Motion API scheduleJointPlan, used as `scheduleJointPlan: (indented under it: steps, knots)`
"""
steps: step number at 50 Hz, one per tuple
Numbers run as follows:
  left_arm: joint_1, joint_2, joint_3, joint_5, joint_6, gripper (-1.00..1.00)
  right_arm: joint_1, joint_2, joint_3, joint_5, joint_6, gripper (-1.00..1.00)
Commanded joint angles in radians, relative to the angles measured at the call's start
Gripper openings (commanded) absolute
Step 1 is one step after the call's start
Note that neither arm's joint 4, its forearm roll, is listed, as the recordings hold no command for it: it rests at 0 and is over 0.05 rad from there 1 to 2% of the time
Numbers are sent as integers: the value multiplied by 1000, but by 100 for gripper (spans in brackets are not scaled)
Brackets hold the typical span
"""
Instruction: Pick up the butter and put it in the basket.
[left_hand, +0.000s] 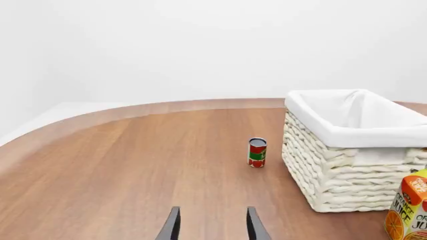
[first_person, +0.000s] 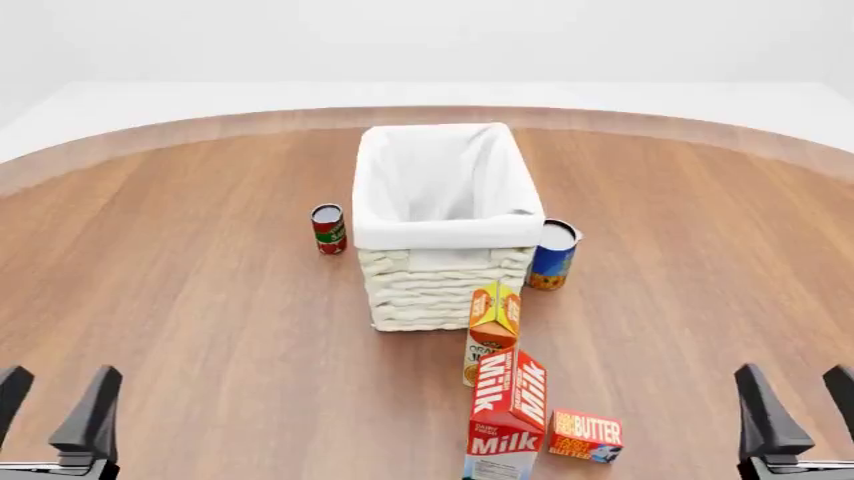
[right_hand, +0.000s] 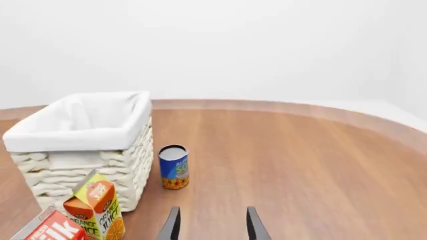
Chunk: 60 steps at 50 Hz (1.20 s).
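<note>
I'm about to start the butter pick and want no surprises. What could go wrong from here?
The butter lies right beside the milk carton, so the right end effector, open and empty, could topple the carton while closing in. The orange juice carton stands between the butter and the basket, so a low carry might clip it.

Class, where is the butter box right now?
In the front view, the butter box lies on the table's near edge, right of centre, beside the Milk carton.
</note>
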Motion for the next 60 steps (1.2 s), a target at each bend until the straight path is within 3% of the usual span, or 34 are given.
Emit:
scheduleJointPlan:
  steps: [1, 4, 10, 15, 20, 28, 31, 32, 37, 38, 43, 47, 57, 60]
  knots:
    - [0, 0, 0, 0, 0, 100, 39, 0, -41, 21, -15, 100]
    - [0, 0, 0, 0, 0, 100, 53, 0, -57, 42, -62, 100]
    - [0, 0, 0, 0, 0, 100, 69, 8, -101, 107, -99, 100]
    - [0, 0, 0, 0, 0, 100, 127, 55, -148, 157, -207, 100]
    - [0, 0, 0, 0, 0, 100, 158, 83, -204, 200, -233, 100]
    - [0, 0, 0, 0, 0, 100, 329, 233, -325, 313, -398, 100]
    - [0, 0, 0, 0, 0, 100, 365, 257, -358, 349, -420, 100]
    - [0, 0, 0, 0, 0, 100, 386, 292, -385, 381, -452, 100]
    - [0, 0, 0, 0, 0, 100, 430, 356, -469, 470, -441, 100]
    - [0, 0, 0, 0, 0, 100, 423, 373, -488, 490, -472, 100]
    - [0, 0, 0, 0, 0, 100, 447, 426, -510, 526, -495, 100]
    - [0, 0, 0, 0, 0, 100, 512, 485, -501, 554, -512, 100]
    - [0, 0, 0, 0, 0, 100, 535, 570, -469, 599, -605, 100]
    - [0, 0, 0, 0, 0, 100, 579, 594, -472, 628, -623, 100]
